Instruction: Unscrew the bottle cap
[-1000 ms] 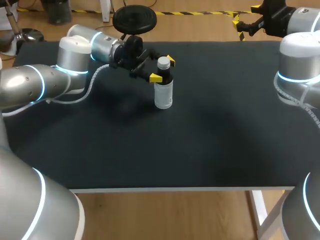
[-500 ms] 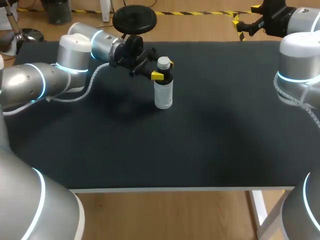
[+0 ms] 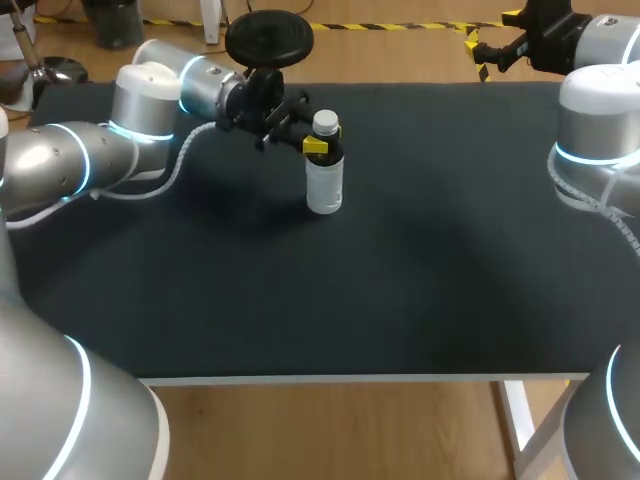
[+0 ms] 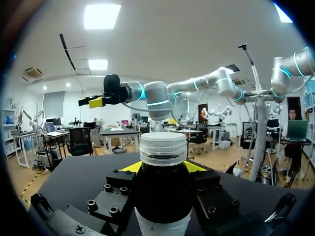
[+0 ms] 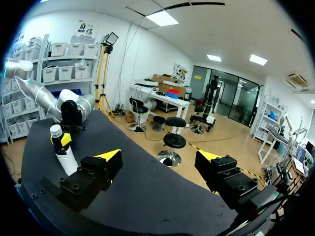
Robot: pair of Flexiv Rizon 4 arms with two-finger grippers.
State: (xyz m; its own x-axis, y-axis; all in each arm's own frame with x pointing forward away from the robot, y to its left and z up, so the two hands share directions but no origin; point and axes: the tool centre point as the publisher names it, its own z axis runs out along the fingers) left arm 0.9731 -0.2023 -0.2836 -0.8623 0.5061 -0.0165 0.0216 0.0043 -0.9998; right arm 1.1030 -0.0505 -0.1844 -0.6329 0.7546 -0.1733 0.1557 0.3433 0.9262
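Observation:
A small clear bottle (image 3: 324, 185) with a dark neck and a white cap (image 3: 325, 123) stands upright at the back middle of the black table. My left gripper (image 3: 325, 142) comes in from the left at neck height, and its fingers press the dark neck from both sides just under the cap. The left wrist view has the bottle (image 4: 162, 196) filling the gap of that gripper (image 4: 162, 169), with the cap (image 4: 163, 147) above the fingers. Far off past the table's back right corner, my right gripper (image 3: 490, 48) hangs open and holds nothing. The right wrist view looks past that open gripper (image 5: 158, 158) to the bottle (image 5: 64, 152).
The black tabletop (image 3: 400, 280) runs from the bottle out to the white front edge (image 3: 350, 378). My right arm's grey links (image 3: 595, 140) rise over the table's right side. My left arm (image 3: 150, 105) lies along the back left part of the table.
My left gripper's fingers have drawn together from wide open until they meet the bottle's neck. The bottle has shifted slightly to the left. My right arm has not moved.

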